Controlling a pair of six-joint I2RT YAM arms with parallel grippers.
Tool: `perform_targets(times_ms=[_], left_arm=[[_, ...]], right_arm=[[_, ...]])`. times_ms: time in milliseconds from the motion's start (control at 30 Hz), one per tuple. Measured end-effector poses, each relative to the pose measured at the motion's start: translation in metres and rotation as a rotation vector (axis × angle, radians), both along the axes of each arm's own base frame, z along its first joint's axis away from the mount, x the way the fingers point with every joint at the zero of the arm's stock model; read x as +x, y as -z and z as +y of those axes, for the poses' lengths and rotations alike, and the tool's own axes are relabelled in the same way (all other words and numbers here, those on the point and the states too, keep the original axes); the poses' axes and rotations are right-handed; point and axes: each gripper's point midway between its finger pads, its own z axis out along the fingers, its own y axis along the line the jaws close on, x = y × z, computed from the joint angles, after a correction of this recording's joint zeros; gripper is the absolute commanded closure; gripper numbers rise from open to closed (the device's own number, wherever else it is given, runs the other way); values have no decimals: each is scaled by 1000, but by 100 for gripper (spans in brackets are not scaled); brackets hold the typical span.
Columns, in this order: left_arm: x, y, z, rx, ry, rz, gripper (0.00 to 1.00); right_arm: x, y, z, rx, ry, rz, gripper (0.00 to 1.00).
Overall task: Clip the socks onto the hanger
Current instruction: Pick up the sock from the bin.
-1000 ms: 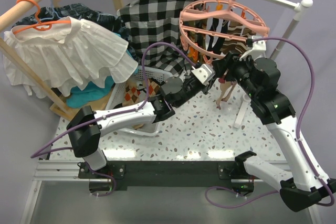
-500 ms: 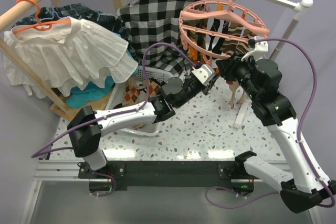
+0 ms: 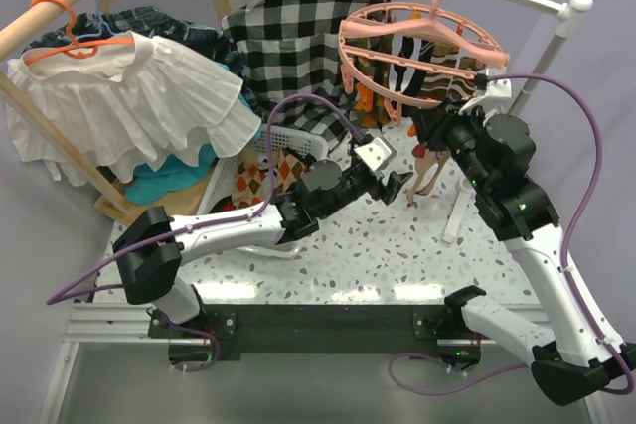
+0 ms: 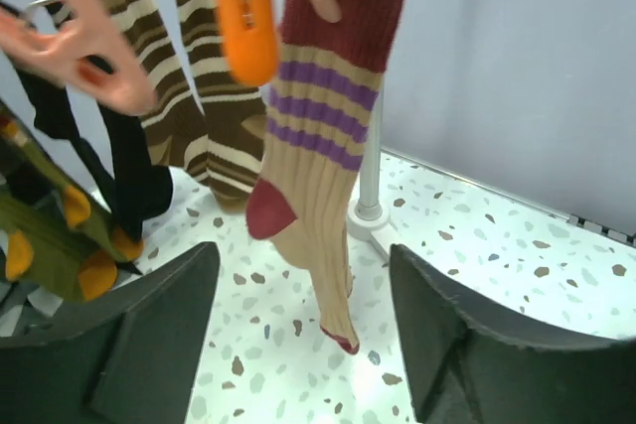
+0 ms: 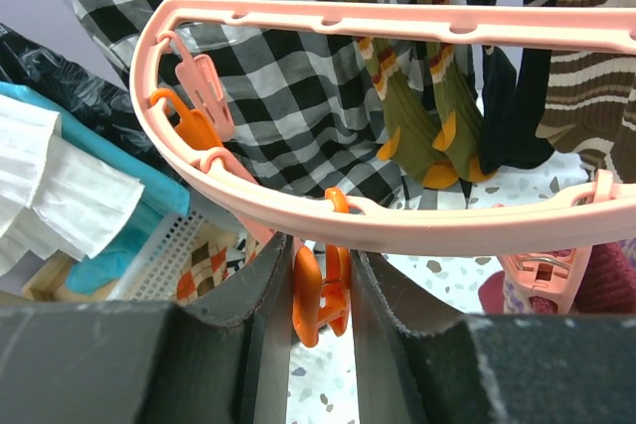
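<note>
While the hanger (image 5: 397,22) hangs above the far right corner of the counter (image 3: 348,255), the right hand (image 5: 320,275) is clamped on an orange peg (image 5: 318,307) dangling upright beneath its near rim. The left hand (image 4: 303,270), fingers apart and empty, faces the striped sock (image 4: 323,136), which hangs cuff-up, long axis vertical, straight ahead and apart.

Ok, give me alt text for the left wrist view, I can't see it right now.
A tan ribbed sock with maroon cuff and purple stripes hangs from above, framed between the fingers of the open left end effector. Left of it hang brown striped socks, a black sock and an olive-and-yellow sock, over the speckled table.
</note>
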Motion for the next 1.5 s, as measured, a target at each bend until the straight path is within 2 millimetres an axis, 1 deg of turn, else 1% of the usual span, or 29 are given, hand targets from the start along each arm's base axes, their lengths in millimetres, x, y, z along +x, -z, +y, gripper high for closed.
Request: perform_targets(times_ms=[133, 233, 367, 400, 500, 600, 667, 700, 733, 767, 800, 833, 867, 900, 967, 1100, 1167, 1267, 1300, 1367, 1400, 1467, 1500], left_arm=[[9, 1, 26, -22, -43, 57, 16], [21, 7, 56, -29, -108, 110, 15], [38, 24, 101, -6, -232, 195, 15], [41, 33, 115, 15, -275, 223, 16], [51, 54, 149, 67, -395, 288, 18], [60, 83, 183, 132, -516, 381, 21], [66, 103, 210, 175, -606, 449, 22], [69, 110, 221, 187, -644, 473, 23], [72, 118, 238, 200, -698, 509, 24], [75, 124, 248, 209, -733, 531, 25], [78, 132, 265, 220, -790, 562, 27], [81, 138, 275, 231, -825, 580, 29], [84, 147, 290, 250, -874, 604, 30], [86, 155, 300, 266, -910, 621, 33], [89, 170, 316, 302, -963, 649, 36], [91, 208, 338, 396, -1035, 717, 45], [91, 227, 346, 439, -1057, 751, 48], [90, 248, 354, 487, -1080, 792, 54], [89, 255, 357, 503, -1083, 806, 61], [89, 265, 358, 522, -1088, 822, 69], [89, 267, 358, 523, -1089, 824, 81], [91, 267, 356, 515, -1083, 824, 92], [91, 267, 356, 513, -1079, 823, 100]], right_arm=[[1, 3, 1, -1, -1, 3, 98], [1, 3, 1, -2, -1, 3, 99], [1, 4, 1, -6, -1, 2, 100], [1, 4, 1, -7, -1, 2, 100], [2, 5, 0, -11, -1, 4, 100], [2, 6, 0, -17, -2, 4, 100], [2, 6, 0, -19, -2, 4, 100], [2, 6, 0, -20, -2, 3, 100], [2, 6, 1, -21, -4, 3, 100], [2, 7, 1, -22, -5, 3, 100], [2, 7, 1, -23, -6, 4, 100], [2, 7, 1, -24, -6, 4, 100], [2, 7, 1, -26, -7, 4, 100], [3, 8, 1, -27, -7, 4, 100], [3, 8, 1, -29, -7, 5, 99], [3, 9, 2, -32, -10, 5, 99], [3, 10, 1, -36, -9, 5, 99], [3, 12, 1, -41, -10, 9, 99], [4, 13, 1, -42, -10, 10, 99], [4, 13, 1, -45, -10, 9, 99], [4, 13, 1, -47, -10, 9, 99], [4, 13, 1, -49, -10, 8, 99], [4, 13, 1, -50, -10, 8, 99]])
